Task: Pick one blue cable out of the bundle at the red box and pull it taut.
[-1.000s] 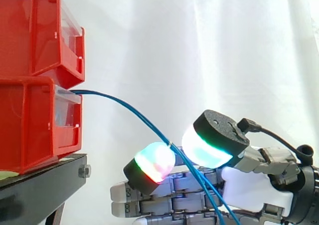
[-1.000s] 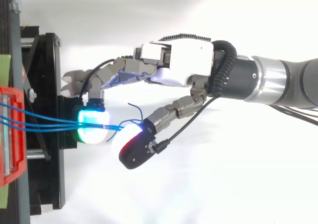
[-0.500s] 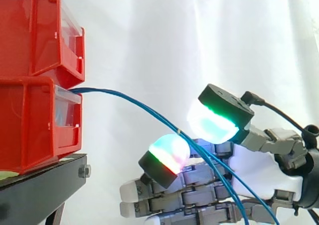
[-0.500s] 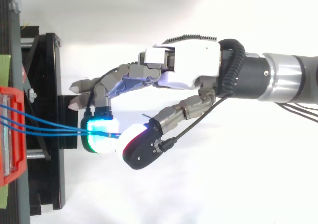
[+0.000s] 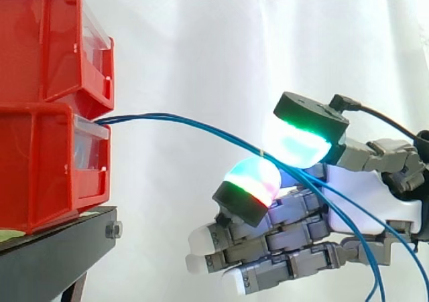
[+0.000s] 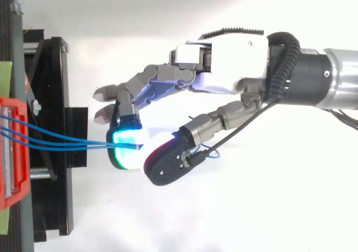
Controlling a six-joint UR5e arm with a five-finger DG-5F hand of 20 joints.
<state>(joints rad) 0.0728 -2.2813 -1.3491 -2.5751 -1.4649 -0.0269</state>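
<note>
Thin blue cables (image 5: 188, 122) run out of the lower red bin (image 5: 47, 168) in a shallow arc to my hand (image 5: 375, 195). From above, the blue cables (image 6: 61, 144) leave the red bin (image 6: 11, 151) as separate strands and meet between two glowing pads of the hand (image 6: 235, 62). The thumb's green-cyan pad (image 5: 300, 144) and a finger's red-green pad (image 5: 253, 178) are pinched together on the cable. I cannot tell how many strands lie in the pinch. Beyond the pinch the cables hang down in loose loops under the palm. The other fingers lie stretched out below.
A second red bin (image 5: 53, 41) is stacked on the lower one, both on a black stand (image 5: 60, 248) at the left. A white curtain hangs behind. Open space lies between the stand (image 6: 56, 95) and the hand.
The hand has moved right, away from the bins, and risen a little with the cable still pinched. The blue strands now hang in a flatter, straighter arc.
</note>
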